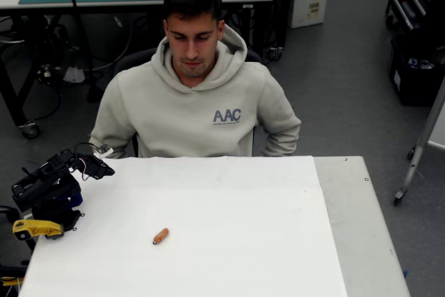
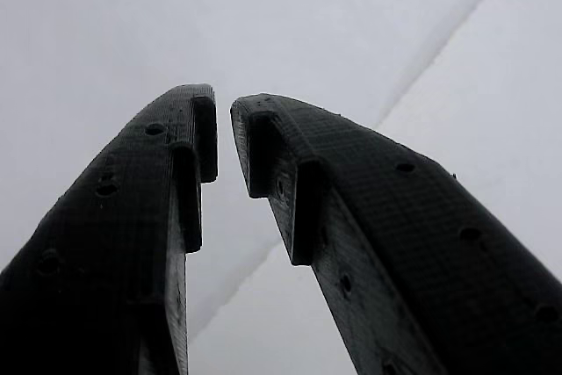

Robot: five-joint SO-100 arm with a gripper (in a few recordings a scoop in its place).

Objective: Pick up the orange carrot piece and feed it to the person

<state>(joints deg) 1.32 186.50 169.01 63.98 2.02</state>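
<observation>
While the orange carrot piece [image 1: 160,236] lies on the white table [image 1: 278,241] before the person [image 1: 198,95], the gripper [image 2: 224,111], nearly closed and empty, is seen left of it.

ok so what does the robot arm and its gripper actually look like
In the overhead view the arm is mostly black, with a blue section low down, a yellow part at its base and thin dark cables looping over the top near the gripper. In the wrist view the gripper has two long, tapering black fingers with a woven-looking texture, small round holes and stepped inner pads.
</observation>
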